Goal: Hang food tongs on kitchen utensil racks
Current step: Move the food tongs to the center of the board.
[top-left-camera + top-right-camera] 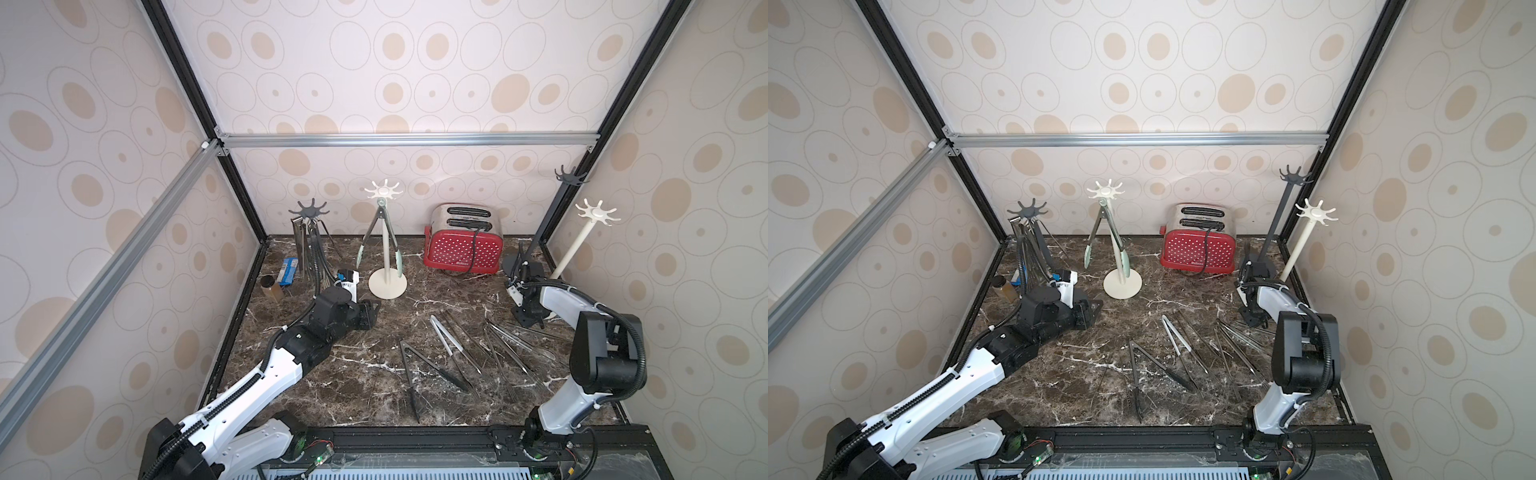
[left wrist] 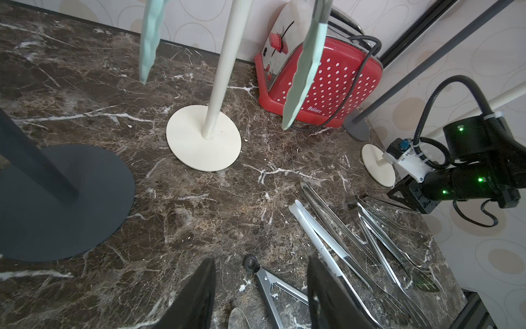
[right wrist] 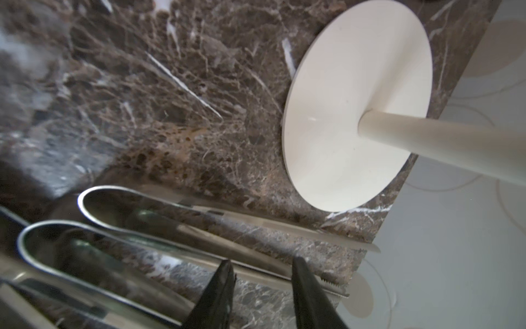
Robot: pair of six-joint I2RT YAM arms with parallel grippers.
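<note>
Closest in, right claw (image 3: 262,260): jaws parted, tips down over the lower arm of a steel tongs (image 3: 256,223) lying flat on the marble table (image 3: 142,99), nothing clamped as far as the wrist view shows. Just beyond that claw, round base of a cream rack (image 3: 341,142). Out to its left, more loose tongs (image 1: 440,334) fanned across the table. Left claw (image 2: 262,259) likewise released; hovers high with a hinged tongs (image 2: 263,277) on the table under its gap. Ahead of the left claw, middle cream rack (image 1: 387,286) carrying one green-tipped tongs (image 2: 303,65) from its crown, tips dangling clear of the table. Off to that claw's left, dark rack (image 1: 308,211) holding a hanging bundle (image 1: 302,249) of tongs. Past it, small brown jar (image 1: 272,289), contents impossible to tell. Further ahead and right of the left claw, red toaster (image 1: 463,245), black cord draped over its front
</note>
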